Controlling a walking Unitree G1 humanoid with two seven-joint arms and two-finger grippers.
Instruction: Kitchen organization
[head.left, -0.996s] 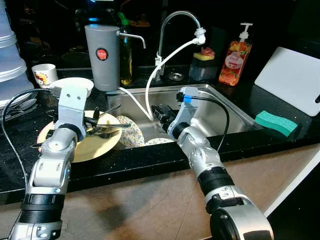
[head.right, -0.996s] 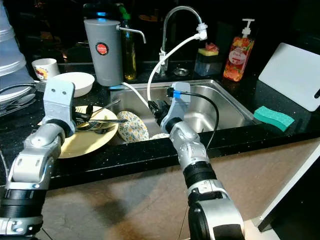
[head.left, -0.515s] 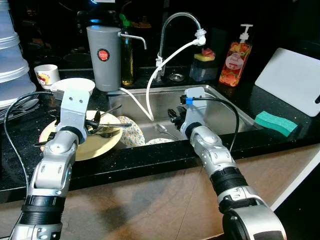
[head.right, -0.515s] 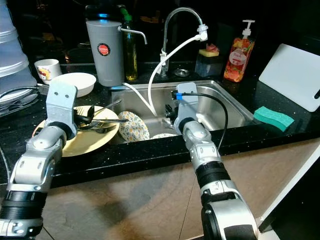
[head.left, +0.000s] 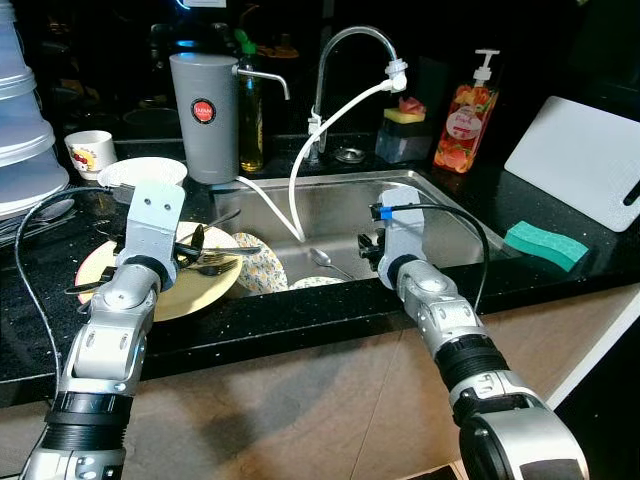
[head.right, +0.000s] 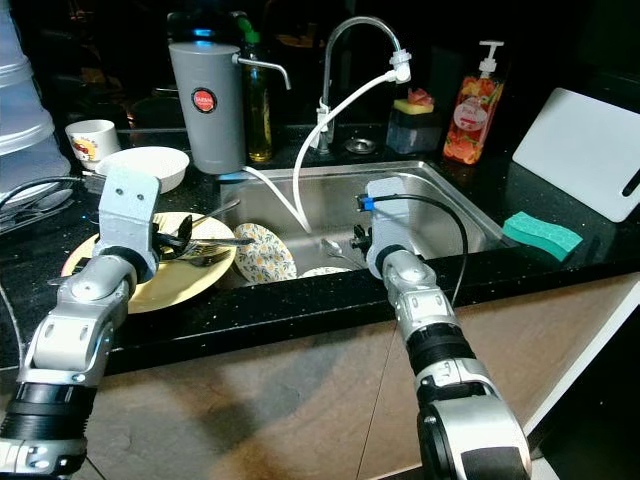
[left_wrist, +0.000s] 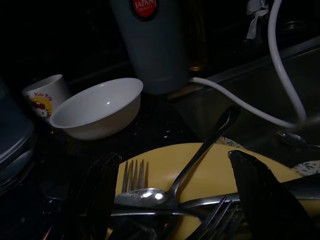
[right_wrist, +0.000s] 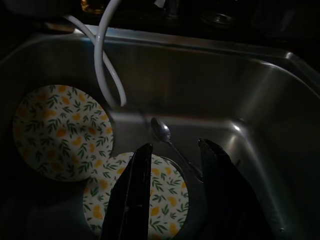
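On the black bench (head.left: 300, 325), at the far left, a small white cup (head.left: 88, 152) carries a cartoon print, its writing reading "Hello Kitty", and a white bowl (left_wrist: 97, 107) sits beside it. Next comes a yellow plate (head.left: 200, 290) holding a heap of forks and spoons (left_wrist: 165, 197); the left claw (left_wrist: 175, 200) hovers over that cutlery with its fingers spread wide, gripping nothing. Behind stands a grey canister (head.left: 203, 115) whose round red label reads "JAPAN" in the left wrist view. A white hose (head.left: 340, 110) runs from the tap (head.left: 350, 50) down into the steel sink (head.left: 450, 215). In the sink lie two floral plates (right_wrist: 62, 130), one leaning on the side wall, and a loose spoon (right_wrist: 162, 131) on the bottom. The right claw (right_wrist: 172, 187) hangs over the sink above the spoon, fingers apart and holding nothing. Further right stand a sponge holder (head.left: 403, 135), a red-orange pump bottle (head.left: 460, 120) with an unreadable label, a green sponge (head.left: 545, 245) and a white cutting board (head.left: 580, 160).
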